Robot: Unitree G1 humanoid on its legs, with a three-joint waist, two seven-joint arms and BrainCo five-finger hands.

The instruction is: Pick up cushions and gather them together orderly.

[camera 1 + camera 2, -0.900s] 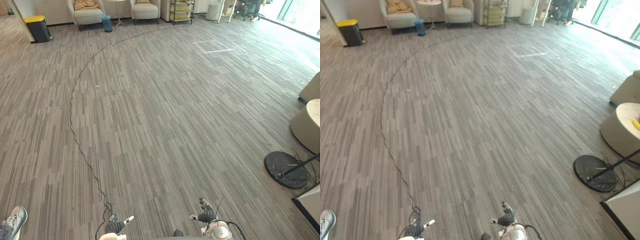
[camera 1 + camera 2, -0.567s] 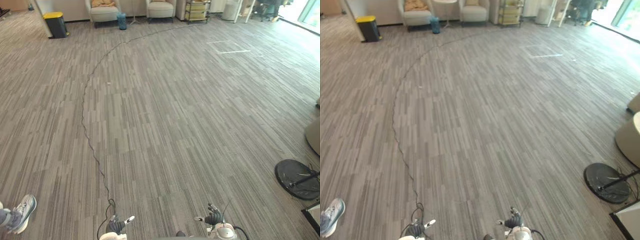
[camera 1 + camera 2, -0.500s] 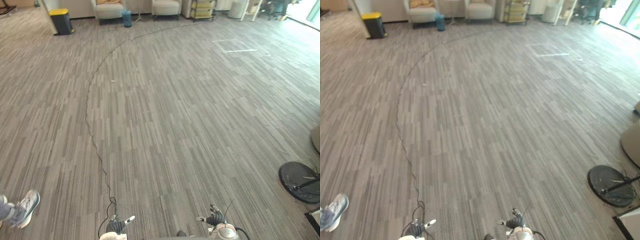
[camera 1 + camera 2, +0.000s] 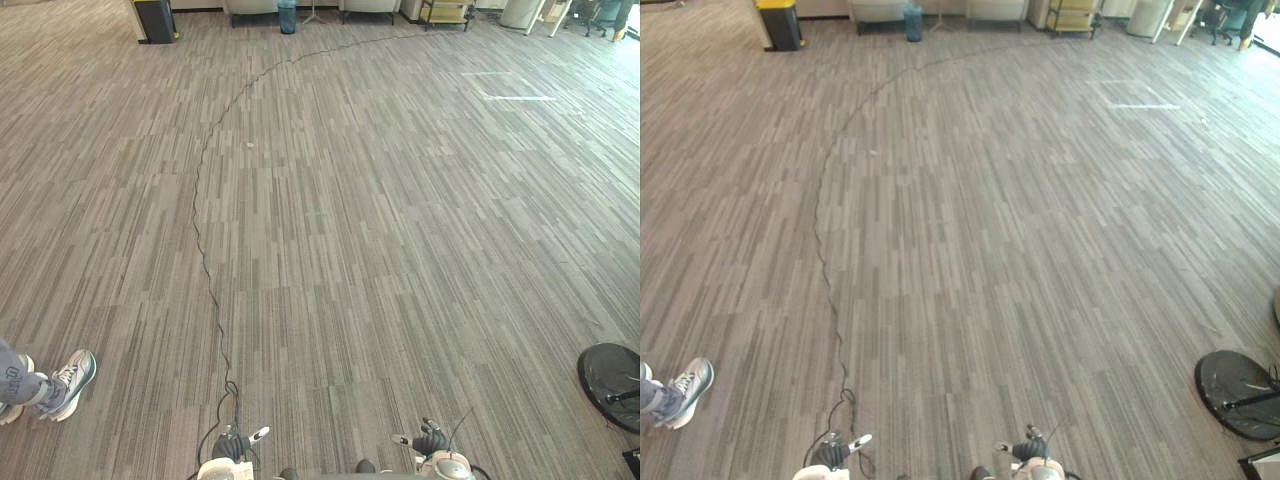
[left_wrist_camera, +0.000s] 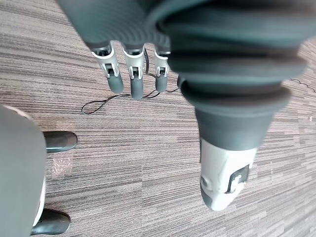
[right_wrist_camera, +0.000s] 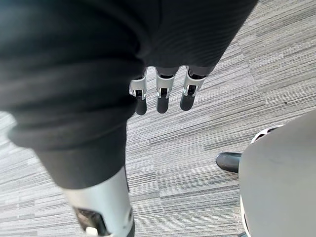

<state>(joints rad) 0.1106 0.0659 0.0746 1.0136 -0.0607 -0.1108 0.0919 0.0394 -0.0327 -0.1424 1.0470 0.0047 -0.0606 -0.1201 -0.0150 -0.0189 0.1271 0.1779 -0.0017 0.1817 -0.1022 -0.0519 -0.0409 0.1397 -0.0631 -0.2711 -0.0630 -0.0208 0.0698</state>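
Left robot hand (image 5: 132,64), right robot hand (image 6: 163,81), dark ribbed covers (image 5: 232,74), silver fingers (image 6: 189,91), dark tips

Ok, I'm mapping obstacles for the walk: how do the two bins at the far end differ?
The yellow-lidded bin is black and clearly bigger; the blue bin is smaller and blue. The yellow-lidded bin stands further left, the blue bin nearer the middle. Both stand upright on the carpet.

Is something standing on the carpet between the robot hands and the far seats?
Nothing visible does. Ahead of the left robot hand and right robot hand, a person's shoe lies far left and a round black base far right.
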